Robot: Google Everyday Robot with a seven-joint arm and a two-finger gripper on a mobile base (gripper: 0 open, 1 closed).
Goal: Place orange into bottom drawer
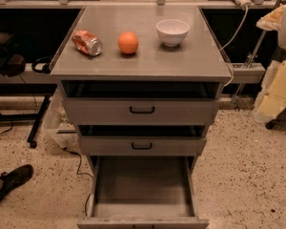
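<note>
The orange (128, 42) sits on the grey cabinet top (143, 63), in the middle of a row between a soda can and a white bowl. The bottom drawer (143, 187) is pulled wide open at the cabinet's foot, and its long flat grey floor is bare. Pale fingers of my gripper (280, 87) show at the right edge, well away from the orange and higher than the drawer. The gripper itself is partly out of view.
An orange-red soda can (87, 43) lies on its side left of the orange. A white bowl (172, 31) stands to its right. The two upper drawers (142, 110) with black handles stand slightly open. A shoe (12, 180) is on the floor at lower left. Cables hang at right.
</note>
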